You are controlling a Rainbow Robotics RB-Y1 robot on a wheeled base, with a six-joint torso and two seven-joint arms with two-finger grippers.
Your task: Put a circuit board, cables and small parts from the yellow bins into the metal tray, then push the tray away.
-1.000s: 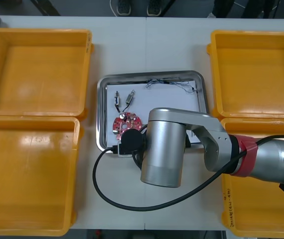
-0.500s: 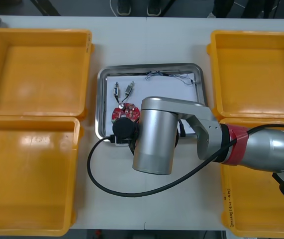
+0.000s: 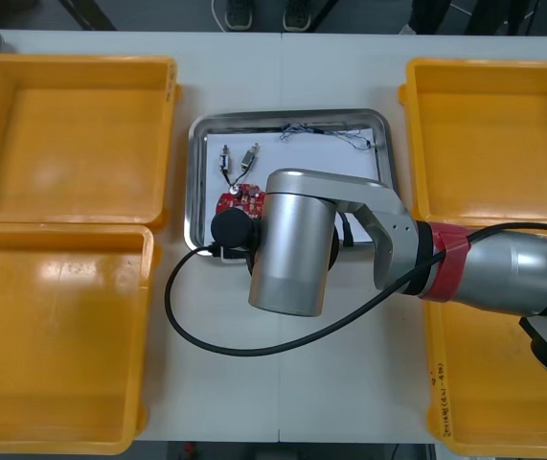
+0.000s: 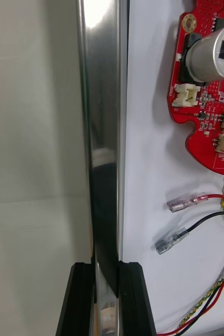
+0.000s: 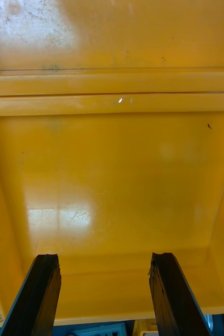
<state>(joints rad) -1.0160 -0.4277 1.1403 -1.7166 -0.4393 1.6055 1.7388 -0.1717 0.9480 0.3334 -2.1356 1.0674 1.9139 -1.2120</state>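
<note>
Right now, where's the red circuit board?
In the front view the circuit board lies in the metal tray, at its left near part, just nearer than the two small metal parts, close to the right gripper clamping the tray's rim.

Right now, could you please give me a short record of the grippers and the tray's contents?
Right gripper: shut on the near rim of the metal tray
Left gripper: open, above a yellow bin
In tray: circuit board, cables, small metal parts
Stage: tray loaded, rim gripped for the push
</note>
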